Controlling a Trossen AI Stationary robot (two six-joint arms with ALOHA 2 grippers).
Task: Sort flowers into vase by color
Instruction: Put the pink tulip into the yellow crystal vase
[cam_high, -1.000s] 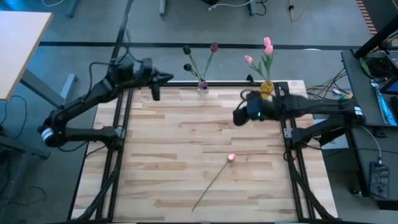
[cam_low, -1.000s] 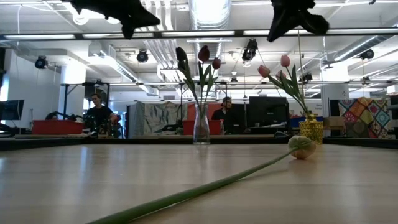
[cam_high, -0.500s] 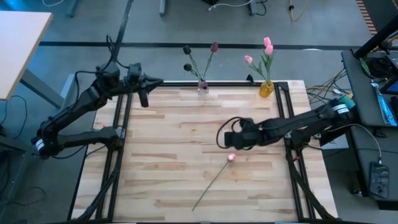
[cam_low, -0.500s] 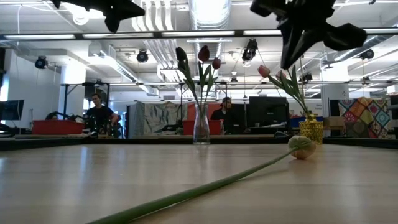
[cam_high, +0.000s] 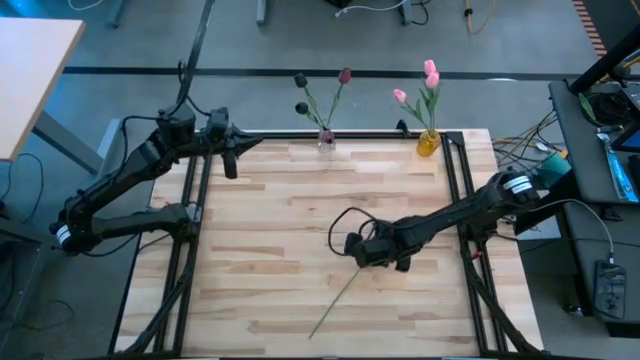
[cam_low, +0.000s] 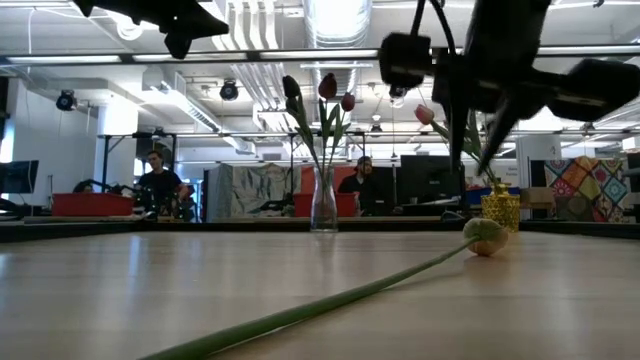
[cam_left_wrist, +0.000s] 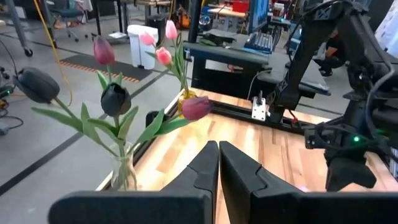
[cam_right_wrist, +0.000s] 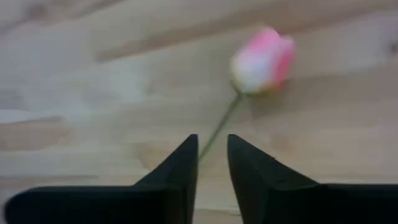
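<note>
A light pink tulip lies flat on the wooden table (cam_high: 250, 250), its green stem (cam_high: 335, 298) running toward the near edge and its head (cam_right_wrist: 261, 59) at the far end. My right gripper (cam_right_wrist: 212, 146) hovers over that head, pointing steeply down, open by a narrow gap, and in the low view its fingers (cam_low: 478, 148) are above the head (cam_low: 487, 237). A glass vase (cam_high: 326, 141) holds dark maroon tulips. A yellow vase (cam_high: 428, 144) holds pink ones. My left gripper (cam_left_wrist: 217, 146) is shut and empty, up at the far left (cam_high: 256, 141).
Both vases stand at the table's far edge, the glass one at the middle and the yellow one toward the right. Black frame rails (cam_high: 190, 230) run along the table's left and right sides. People sit at desks in the room beyond the table.
My right gripper has swung from beside the yellow vase toward the table's middle and near edge. It has come down and tipped from nearly level to steeply downward over the lying tulip's head. My left gripper has drawn back a little toward the table's left edge. The tulip has not moved.
</note>
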